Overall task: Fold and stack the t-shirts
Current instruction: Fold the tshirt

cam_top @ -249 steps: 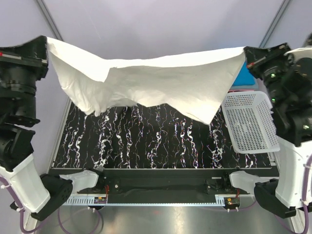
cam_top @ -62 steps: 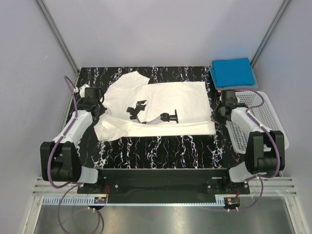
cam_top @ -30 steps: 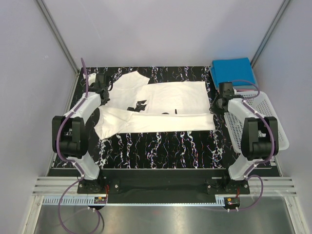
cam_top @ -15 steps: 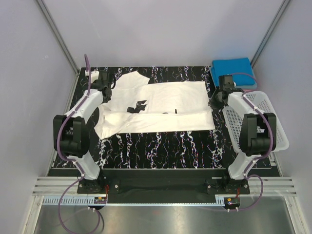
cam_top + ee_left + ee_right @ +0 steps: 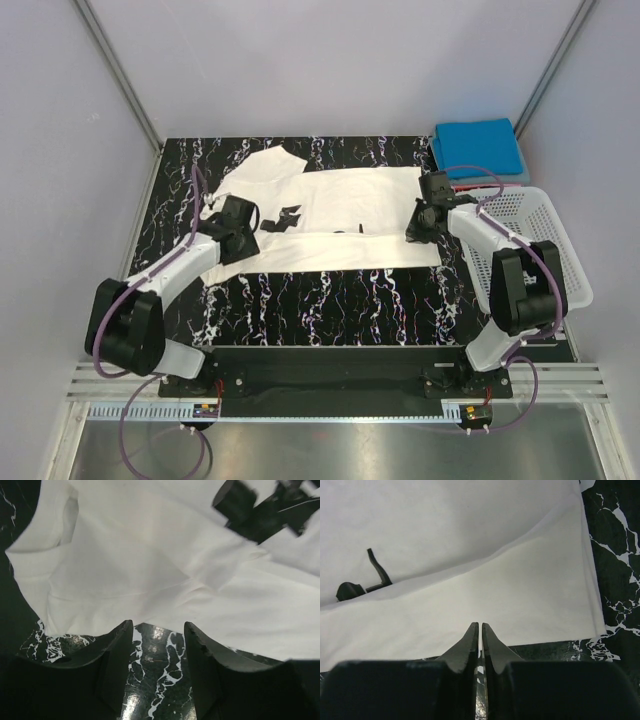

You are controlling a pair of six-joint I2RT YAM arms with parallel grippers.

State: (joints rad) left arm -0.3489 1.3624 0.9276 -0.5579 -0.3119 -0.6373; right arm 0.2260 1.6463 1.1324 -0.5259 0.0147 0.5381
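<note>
- Where the black, white-veined tabletop is viewed from above, more than two soft short-sleeved cloth t-shirts are counted: one white, the others in a folded stack with bright blue on top.
- The white t-shirt is spread flat at the middle of the tabletop. Its near long edge is folded over into one band, and its small black chest print is partly covered by that fold.
- The bright blue t-shirt is seen folded into one rectangle at the far right corner, a narrow gap away from the white t-shirt.
- One white plastic lattice basket is set along the right edge, just beside the blue t-shirt's near side.
- Two arms are extended over the cloth, one at each end of the folded band.
- The left gripper is held over the sleeve end. In its wrist view, its two fingers are spread apart above bare tabletop at the cloth's near edge, and nothing is held between them.
- The right gripper is placed at the hem end. In its wrist view, its two fingers are brought almost together with only a thin slit left, at the near edge of the band. No cloth is seen pinched between them.
</note>
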